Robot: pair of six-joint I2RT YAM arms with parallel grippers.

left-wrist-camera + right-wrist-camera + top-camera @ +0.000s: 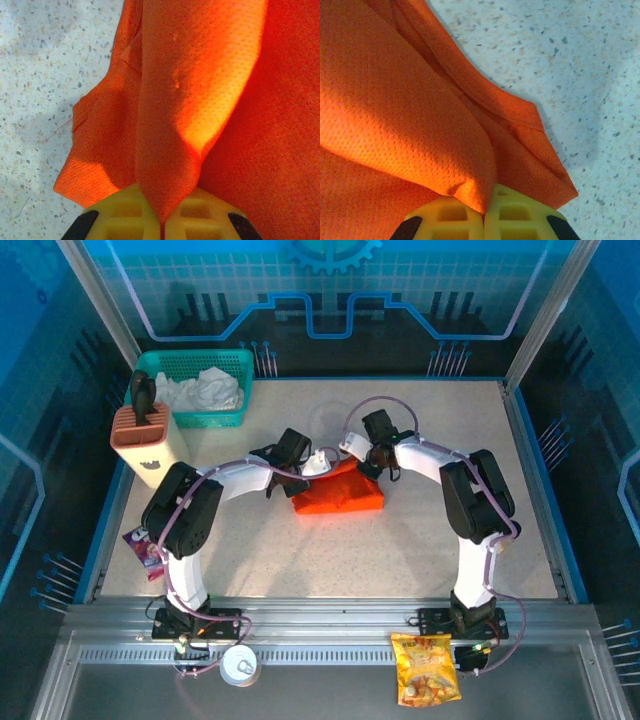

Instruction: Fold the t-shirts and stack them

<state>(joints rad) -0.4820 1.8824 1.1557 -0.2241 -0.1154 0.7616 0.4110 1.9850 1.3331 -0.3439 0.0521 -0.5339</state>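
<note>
Basket: teal mesh basket [205, 418] is holding crumpled white cloth [205, 390], perhaps clothing.
Shirt: bright orange dimpled-knit t-shirt [340, 495] is lying bunched.
Fingers: left gripper [162, 220] and right gripper [484, 215] are pinching its folds.

A pale speckled tabletop [400, 540] sits inside blue-lit panel walls [330, 300] with a metal rail [330, 625] in front.

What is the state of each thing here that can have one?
orange t-shirt, bunched, pinched at two spots
left gripper, shut on the orange t-shirt
right gripper, shut on the orange t-shirt
teal basket, holds crumpled white cloth
</note>
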